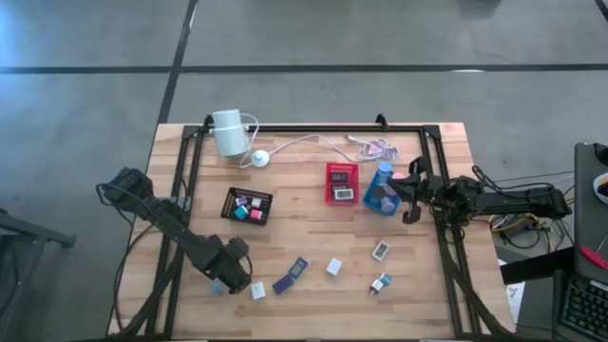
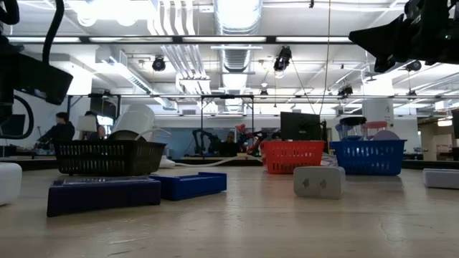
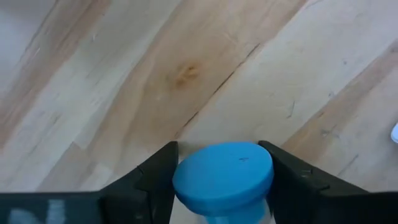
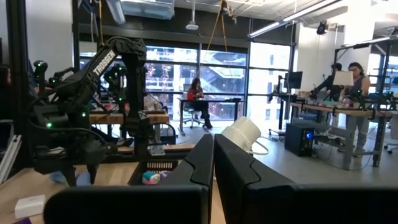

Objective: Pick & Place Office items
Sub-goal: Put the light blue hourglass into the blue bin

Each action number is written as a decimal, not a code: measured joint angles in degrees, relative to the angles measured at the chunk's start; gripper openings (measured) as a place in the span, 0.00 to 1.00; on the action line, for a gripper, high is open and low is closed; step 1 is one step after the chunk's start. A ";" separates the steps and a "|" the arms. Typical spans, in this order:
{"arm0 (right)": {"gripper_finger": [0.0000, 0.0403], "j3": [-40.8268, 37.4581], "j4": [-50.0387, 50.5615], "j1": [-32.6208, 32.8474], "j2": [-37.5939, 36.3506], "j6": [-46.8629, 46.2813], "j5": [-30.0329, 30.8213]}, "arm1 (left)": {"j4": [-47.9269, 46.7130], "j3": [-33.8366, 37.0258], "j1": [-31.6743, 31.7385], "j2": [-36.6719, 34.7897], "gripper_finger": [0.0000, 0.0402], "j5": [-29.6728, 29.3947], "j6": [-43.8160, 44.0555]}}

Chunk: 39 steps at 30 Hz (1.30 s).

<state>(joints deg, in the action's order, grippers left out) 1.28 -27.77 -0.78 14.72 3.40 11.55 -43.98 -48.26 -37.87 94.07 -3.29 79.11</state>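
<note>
My left gripper (image 1: 226, 279) is low over the table's near left part, shut on a light-blue round-topped piece (image 3: 222, 175), which also shows in the high view (image 1: 218, 285). My right gripper (image 1: 409, 195) is shut and empty, held high beside the blue tray (image 1: 378, 204) at the right; its fingers show pressed together in the right wrist view (image 4: 214, 142). Loose office items lie flat on the near half of the table: a white piece (image 1: 257, 291), two dark-blue pieces (image 1: 283, 283) (image 1: 298, 269), white pieces (image 1: 333, 267) (image 1: 381, 250) and a teal-and-white one (image 1: 380, 283). My left gripper pinches the blue piece by the sides of its round top (image 3: 186, 177) between its two fingers (image 3: 155, 183). The fingers come from above, pointing down at the table. I cannot tell whether the piece rests on the wood or is lifted clear.
A black tray (image 1: 231, 211) with small coloured pieces and a red tray (image 1: 342, 169) stand mid-table. A white cylinder (image 1: 228, 131) with its cable and round puck (image 1: 259, 159) is at the far edge. A black frame (image 1: 313, 127) borders the table. Bare wood lies between the trays and the loose items.
</note>
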 joint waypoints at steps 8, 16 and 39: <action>0.02 0.00 0.00 0.00 0.02 0.02 0.02 | -0.32 -3.08 0.05 -6.22 0.49 -13.72 -6.87; 0.02 0.00 0.00 -0.02 0.02 0.02 0.04 | 1.87 -4.27 0.05 -20.59 0.49 -33.81 -21.85; 0.02 0.00 -1.37 0.00 0.13 0.28 -0.67 | 28.78 -2.94 6.97 -46.70 0.49 -45.28 -76.21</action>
<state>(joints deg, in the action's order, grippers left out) 1.28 -29.14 -0.78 14.85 3.68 10.88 -15.20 -51.20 -30.90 47.38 -48.57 2.90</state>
